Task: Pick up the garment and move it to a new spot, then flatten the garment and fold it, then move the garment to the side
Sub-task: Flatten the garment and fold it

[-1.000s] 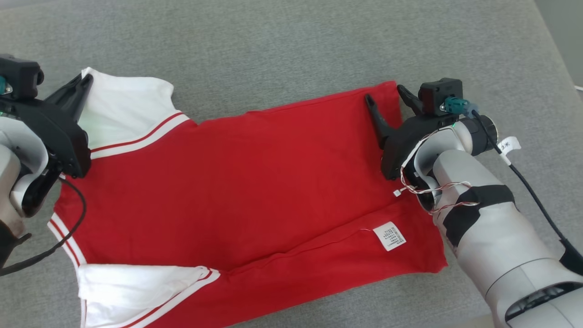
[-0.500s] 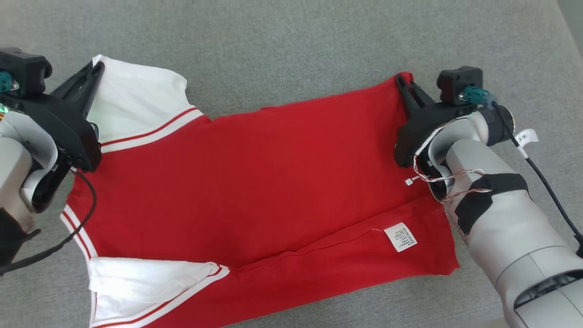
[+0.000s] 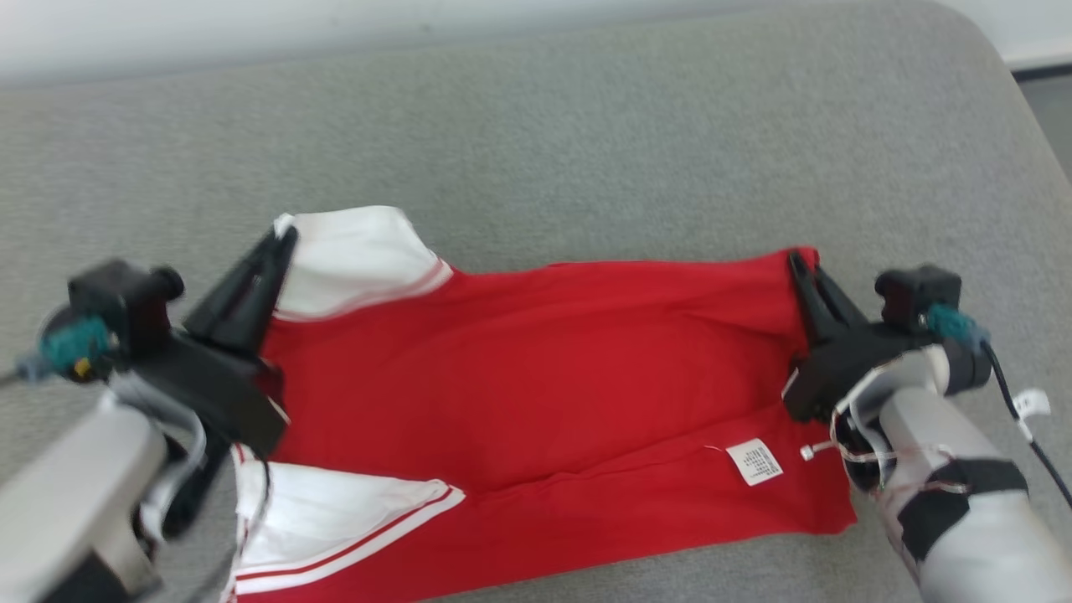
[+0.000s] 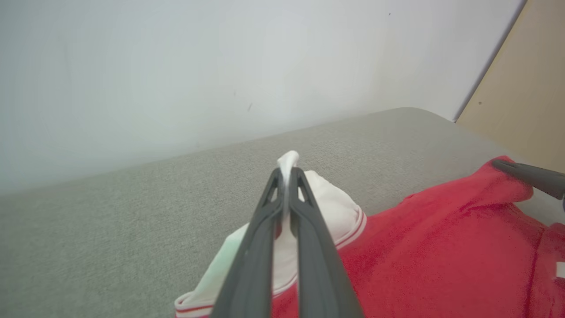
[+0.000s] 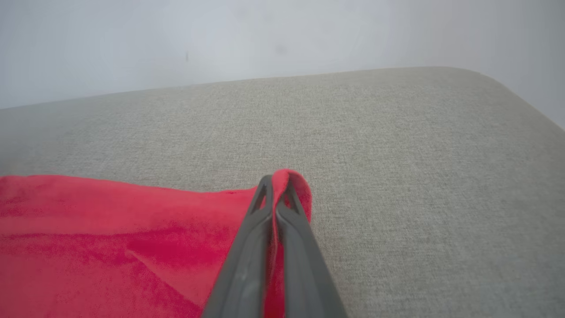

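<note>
I'm pinching the shirt (image 3: 536, 360) with both grippers. My left gripper (image 3: 283, 239) is pressing shut on the white sleeve (image 3: 352, 260), with the cloth tip poking out past my fingertips. My right gripper (image 3: 797, 261) is pressing shut on the red hem corner, which is curling over my fingers (image 5: 249, 256). The rest of the shirt is stretching between the two grippers and lying back toward my wrists on the grey cushion (image 3: 586, 151). Bare cushion is running on beyond my fingertips. Judging progress: the shirt is looking placed and mostly flat, and the near edge is already lying turned in with the label (image 3: 754, 462) showing. So I'm probably partway into folding. Left to do: bringing the far edge over, finishing the fold, moving it aside.
</note>
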Robot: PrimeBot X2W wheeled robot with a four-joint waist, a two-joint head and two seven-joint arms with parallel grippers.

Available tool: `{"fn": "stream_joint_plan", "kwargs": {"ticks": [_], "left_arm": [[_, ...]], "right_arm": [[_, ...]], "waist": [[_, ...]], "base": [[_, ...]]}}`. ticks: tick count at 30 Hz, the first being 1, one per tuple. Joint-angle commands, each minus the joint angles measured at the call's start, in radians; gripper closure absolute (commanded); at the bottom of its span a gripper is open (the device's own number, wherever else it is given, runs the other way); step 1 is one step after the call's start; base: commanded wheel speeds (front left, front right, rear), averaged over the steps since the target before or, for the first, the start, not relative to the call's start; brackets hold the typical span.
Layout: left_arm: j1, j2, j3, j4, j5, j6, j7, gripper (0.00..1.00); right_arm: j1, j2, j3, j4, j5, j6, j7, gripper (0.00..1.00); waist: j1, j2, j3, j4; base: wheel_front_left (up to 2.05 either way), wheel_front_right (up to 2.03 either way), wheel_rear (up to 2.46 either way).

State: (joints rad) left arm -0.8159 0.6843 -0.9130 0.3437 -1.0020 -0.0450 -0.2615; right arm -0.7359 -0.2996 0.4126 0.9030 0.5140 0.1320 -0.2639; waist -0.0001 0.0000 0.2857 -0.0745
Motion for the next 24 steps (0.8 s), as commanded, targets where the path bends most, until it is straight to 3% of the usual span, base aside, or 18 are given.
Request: {"fn": "stream_joint_plan", "kwargs": {"ticks": [1,7,10,17,24], "left_arm": [[0.087,-0.009,0.053,-0.074,0.03,0.023,-0.003,1.0],[0.379,-0.033,0.208,-0.304,0.146,0.099,-0.004,1.0],[0.494,-0.069,0.248,-0.355,0.174,0.11,-0.004,1.0],[0.617,-0.127,0.31,-0.332,0.216,0.088,-0.004,1.0],[0.683,-0.204,0.375,-0.219,0.259,0.031,-0.004,1.0]], "right_arm": [[0.049,-0.01,-0.018,-0.037,0.011,-0.003,0.0,1.0],[0.187,-0.03,-0.068,-0.137,0.037,-0.003,0.0,1.0],[0.246,-0.04,-0.106,-0.169,0.049,-0.003,0.0,1.0],[0.32,-0.044,-0.159,-0.209,0.061,-0.003,0.0,1.0],[0.389,-0.049,-0.18,-0.233,0.081,-0.003,0.0,1.0]], "waist": [[0.0001,0.0,-0.048,0.047],[0.0001,0.0,-0.074,0.075],[0.0001,0.0,-0.079,0.092],[0.0001,0.0,-0.088,0.099],[0.0001,0.0,-0.107,0.1]], "base": [[0.0,0.0,0.0],[0.0,0.0,0.0],[0.0,0.0,0.0],[0.0,0.0,0.0],[0.0,0.0,0.0]]}}
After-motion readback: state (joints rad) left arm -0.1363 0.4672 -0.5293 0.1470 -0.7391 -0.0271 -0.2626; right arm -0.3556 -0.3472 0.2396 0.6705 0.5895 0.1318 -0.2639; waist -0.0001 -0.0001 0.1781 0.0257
